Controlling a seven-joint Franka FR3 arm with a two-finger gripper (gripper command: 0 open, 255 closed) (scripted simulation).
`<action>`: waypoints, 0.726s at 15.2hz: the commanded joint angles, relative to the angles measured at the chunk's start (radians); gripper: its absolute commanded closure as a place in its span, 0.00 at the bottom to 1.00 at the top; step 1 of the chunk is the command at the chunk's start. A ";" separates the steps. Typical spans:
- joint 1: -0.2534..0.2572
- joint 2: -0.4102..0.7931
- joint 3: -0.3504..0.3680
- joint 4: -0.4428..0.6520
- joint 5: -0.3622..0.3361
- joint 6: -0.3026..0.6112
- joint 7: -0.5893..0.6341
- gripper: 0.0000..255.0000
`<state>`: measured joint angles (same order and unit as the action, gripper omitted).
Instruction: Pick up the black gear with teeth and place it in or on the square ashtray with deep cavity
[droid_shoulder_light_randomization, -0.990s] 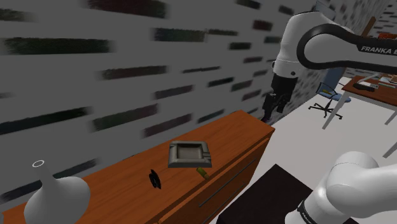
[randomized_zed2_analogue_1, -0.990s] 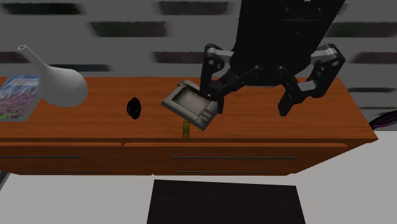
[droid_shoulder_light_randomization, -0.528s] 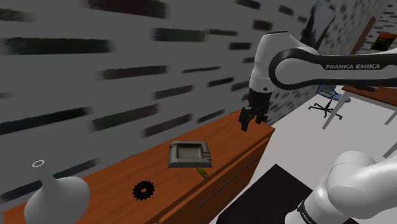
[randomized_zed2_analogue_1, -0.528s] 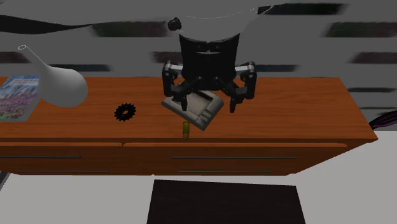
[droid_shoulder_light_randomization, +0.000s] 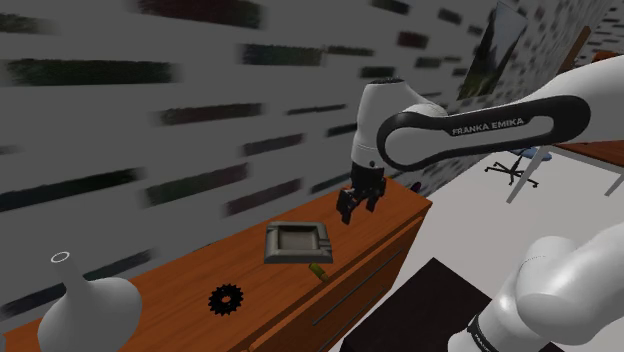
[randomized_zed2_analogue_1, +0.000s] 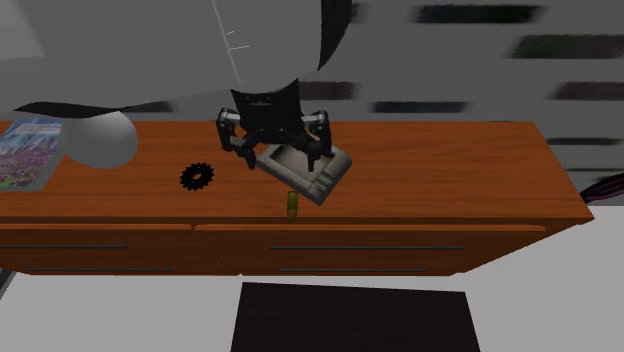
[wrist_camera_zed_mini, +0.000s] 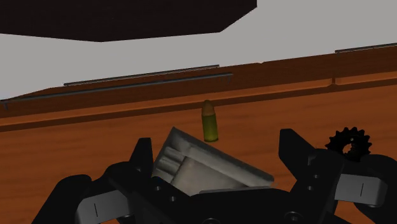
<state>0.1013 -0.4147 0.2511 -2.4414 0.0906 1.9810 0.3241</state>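
Floor: pale grey (randomized_zed2_analogue_1: 600, 290), with a dark rectangular mat (randomized_zed2_analogue_1: 355, 317) lying in front of the cabinet.
Worktop: the flat top (randomized_zed2_analogue_1: 450, 170) of a long orange-brown wooden cabinet; its front carries wide drawers with thin bar handles.
Cartridge: a small brass-coloured cylinder (randomized_zed2_analogue_1: 292, 205) lying on its side at the worktop's front edge, just in front of the ashtray.
Square ashtray: grey, with a deep square cavity (droid_shoulder_light_randomization: 297, 258), set askew to the worktop's edge and empty.
Pincer: black, its two fingers spread wide and gripping nothing (randomized_zed2_analogue_1: 280, 160); it hangs above the worktop near the ashtray. In the wrist view the ashtray (wrist_camera_zed_mini: 203, 168) shows between the parted fingers (wrist_camera_zed_mini: 143, 159), untouched.
Black gear: toothed, with a central hole, lying flat on bare wood (randomized_zed2_analogue_1: 197, 176). It sits apart from the pincer, on the second exterior view's left of it, beside the ashtray. In the wrist view it lies outside one finger (wrist_camera_zed_mini: 348, 141).
Vase: white, round-bodied with a narrow neck (droid_shoulder_light_randomization: 85, 310), further along the worktop past the gear.
Book: colourful cover (randomized_zed2_analogue_1: 30, 150), at the worktop's end beyond the vase.
Wall: grey with dark brick-like streaks (droid_shoulder_light_randomization: 150, 120), directly behind the worktop.
Far room: a blue office chair (droid_shoulder_light_randomization: 512, 160) beside a reddish-brown desk with pale legs.
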 joint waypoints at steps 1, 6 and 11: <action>0.004 0.067 0.026 0.015 -0.001 0.056 0.031 0.00; 0.013 0.249 0.087 0.085 -0.034 0.175 0.121 0.00; 0.030 0.443 0.129 0.187 -0.108 0.265 0.227 0.00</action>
<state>0.1263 -0.0056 0.3726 -2.2736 -0.0030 2.2310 0.5298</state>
